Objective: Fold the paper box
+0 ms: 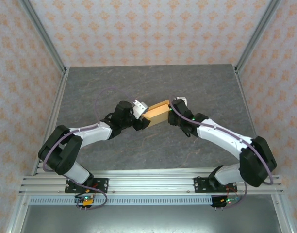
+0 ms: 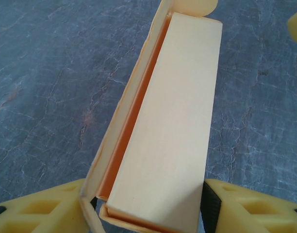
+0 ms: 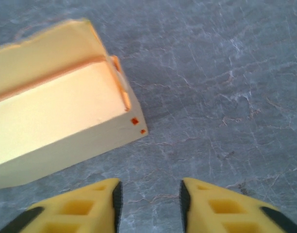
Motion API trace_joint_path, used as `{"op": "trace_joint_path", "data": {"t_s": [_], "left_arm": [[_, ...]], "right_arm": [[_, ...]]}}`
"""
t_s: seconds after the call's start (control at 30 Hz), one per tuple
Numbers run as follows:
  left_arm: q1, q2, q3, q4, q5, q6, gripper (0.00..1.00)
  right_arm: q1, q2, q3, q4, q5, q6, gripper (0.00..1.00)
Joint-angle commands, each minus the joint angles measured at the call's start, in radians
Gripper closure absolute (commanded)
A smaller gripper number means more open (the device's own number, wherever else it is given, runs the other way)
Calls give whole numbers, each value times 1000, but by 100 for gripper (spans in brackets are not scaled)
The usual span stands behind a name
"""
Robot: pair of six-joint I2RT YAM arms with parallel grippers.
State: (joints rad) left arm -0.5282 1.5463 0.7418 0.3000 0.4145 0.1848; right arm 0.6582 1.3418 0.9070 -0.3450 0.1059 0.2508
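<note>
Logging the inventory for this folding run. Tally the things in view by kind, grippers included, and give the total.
Light orange-tan cardboard paper box: 1
Yellow-fingered grippers: 2, the left gripper and the right gripper
Total: 3

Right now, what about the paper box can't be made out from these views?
Top view: paper box too small; tabs unreadable.
Left wrist: near end cut off by the bottom edge; lid hides most of the inside.
Right wrist: box blurred, runs off the left edge.
</note>
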Motion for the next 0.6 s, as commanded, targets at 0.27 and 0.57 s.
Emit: {"op": "trace_joint_path", "data": {"t_s": [0.27, 0.57], "left_arm": [[5, -268, 19, -193, -128, -160, 32], [-4, -387, 46, -442, -346, -490, 22]], "right_arm": [[-176, 76, 208, -116, -366, -385, 47], [-181, 215, 304, -121, -375, -447, 46]]}}
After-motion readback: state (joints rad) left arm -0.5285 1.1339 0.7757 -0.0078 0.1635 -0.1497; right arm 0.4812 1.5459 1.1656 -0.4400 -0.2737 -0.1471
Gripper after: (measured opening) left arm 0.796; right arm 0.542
